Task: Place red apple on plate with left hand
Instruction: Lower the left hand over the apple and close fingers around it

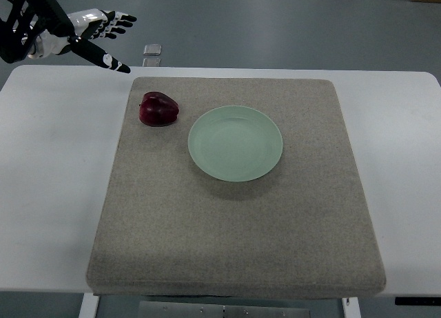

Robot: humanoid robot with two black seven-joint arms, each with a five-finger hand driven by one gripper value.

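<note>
- The left hand [96,36] shows in the top left corner of the picture, and its arm comes in from the left edge.
- This hand is open: the fingers are stretched out and a little apart, the thumb points down and to the right, and there is nothing in the hand.
- The hand hangs over the far left corner of the table [48,166], partly beyond its far edge, and it touches nothing.
- The red apple [158,109] lies on the mat [234,228], near the far left corner of it.
- The apple is dark red and it lies a little on its side; its stem hollow shows near the top.
- The apple is below and to the right of the hand, and it is clearly apart from it.
- The plate [236,143] is pale green and round, and it is on the mat, around the middle and slightly toward the far side.
- The apple is just beside the left rim of the plate, but it does not touch the plate.
- Nothing lies on the plate.
- The mat is grey and square with rounded corners, and it covers the middle part of the white table.
- On the grey floor behind the table, a small pale object [152,50] sits; what it is, I cannot tell.
</note>
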